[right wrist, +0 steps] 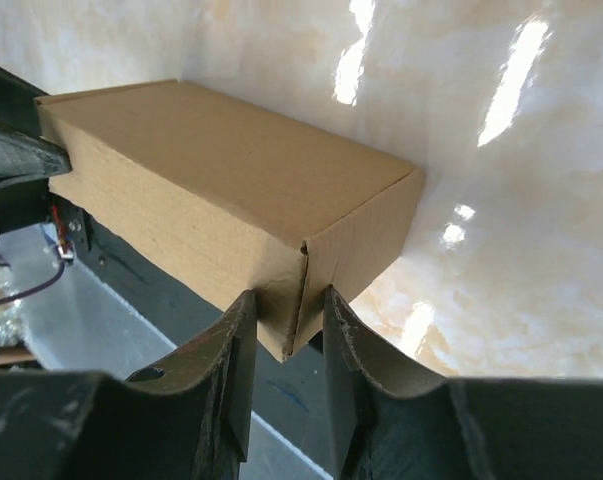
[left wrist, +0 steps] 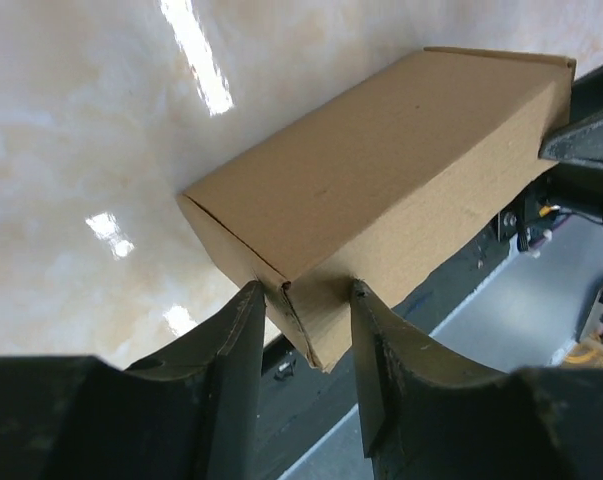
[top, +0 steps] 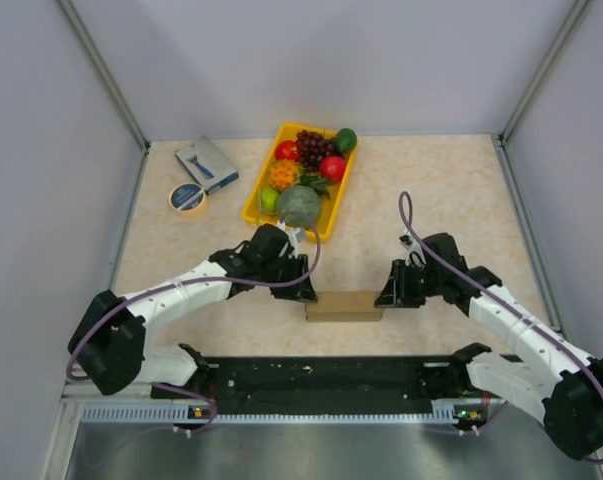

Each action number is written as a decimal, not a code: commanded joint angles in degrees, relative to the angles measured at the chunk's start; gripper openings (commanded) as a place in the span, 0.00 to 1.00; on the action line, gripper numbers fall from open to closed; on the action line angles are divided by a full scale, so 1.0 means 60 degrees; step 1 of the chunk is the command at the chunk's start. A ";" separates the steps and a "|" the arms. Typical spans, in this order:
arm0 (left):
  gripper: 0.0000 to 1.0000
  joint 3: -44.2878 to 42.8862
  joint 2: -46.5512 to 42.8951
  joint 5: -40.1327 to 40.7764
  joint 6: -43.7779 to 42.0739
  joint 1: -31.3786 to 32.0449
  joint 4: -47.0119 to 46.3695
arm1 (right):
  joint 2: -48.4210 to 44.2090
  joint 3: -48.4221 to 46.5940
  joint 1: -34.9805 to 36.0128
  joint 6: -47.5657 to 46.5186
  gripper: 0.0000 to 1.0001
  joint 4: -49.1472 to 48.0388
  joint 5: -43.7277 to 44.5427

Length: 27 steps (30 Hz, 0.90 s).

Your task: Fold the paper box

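Brown cardboard is sitting between your claws: the paper box, closed up, is resting well apart from the yellow tray, on its arm-base side. The left claw and right claw are each pinching an end corner. If you are squeezing or pulling unevenly, you are risking crushed corners or end flaps springing open.

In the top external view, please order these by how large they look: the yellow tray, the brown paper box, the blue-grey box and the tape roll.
1. yellow tray, clearly the largest.
2. paper box and blue-grey box: they look nearly alike, so I do not rank them.
3. tape roll, the smallest.
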<state>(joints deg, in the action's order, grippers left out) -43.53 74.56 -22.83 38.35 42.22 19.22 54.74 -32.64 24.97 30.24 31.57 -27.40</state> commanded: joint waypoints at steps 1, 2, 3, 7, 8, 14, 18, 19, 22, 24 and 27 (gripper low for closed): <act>0.34 -0.1825 0.0214 0.0140 -0.0282 0.0186 -0.1608 | -0.0071 -0.1047 0.0189 0.0088 0.19 -0.1571 0.0213; 0.34 -0.2045 0.0200 0.0244 -0.0413 0.0200 -0.1578 | 0.0016 -0.1237 0.0203 -0.0087 0.18 -0.1585 0.0317; 0.34 -0.2395 0.0156 0.0376 -0.0647 0.0200 -0.1563 | 0.0061 -0.1631 0.0203 -0.0190 0.17 -0.1585 0.0420; 0.33 -0.2371 -0.0239 0.1602 -0.1512 0.0273 -0.1855 | 0.0018 -0.1928 0.0568 -0.0848 0.14 -0.1833 0.1721; 0.35 -0.1963 -0.0443 0.1854 -0.1687 0.0273 -0.1914 | -0.0084 -0.1623 0.0671 -0.0865 0.18 -0.1878 0.2043; 0.73 0.1210 -0.2326 0.2719 -0.1397 0.0259 -0.1506 | -0.1122 0.0603 0.0818 -0.0149 0.57 -0.1704 0.2223; 0.88 0.2595 -0.5390 0.3027 -0.0783 0.0259 -0.0133 | -0.2910 0.1251 0.0819 0.0701 0.77 -0.1074 0.1785; 0.92 0.2756 -0.5991 0.3116 -0.0650 0.0244 -0.0099 | -0.3290 0.1266 0.0819 0.0862 0.78 -0.1000 0.1783; 0.96 0.2977 -0.7460 0.3321 -0.0415 0.0230 -0.0068 | -0.2916 0.1047 0.0775 0.1185 0.80 -0.0911 0.1914; 0.97 0.2875 -0.7142 0.3264 -0.0283 0.0201 -0.0287 | -0.2329 0.0710 0.0775 0.1259 0.80 -0.0926 0.2017; 0.98 0.2233 -0.5212 0.2708 0.0241 0.0142 -0.0743 | -0.1391 0.0285 0.0760 0.1405 0.80 -0.0926 0.2309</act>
<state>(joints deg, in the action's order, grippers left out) -26.15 31.24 -4.64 35.31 43.53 18.50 40.99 -26.41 29.45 36.18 27.31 -15.27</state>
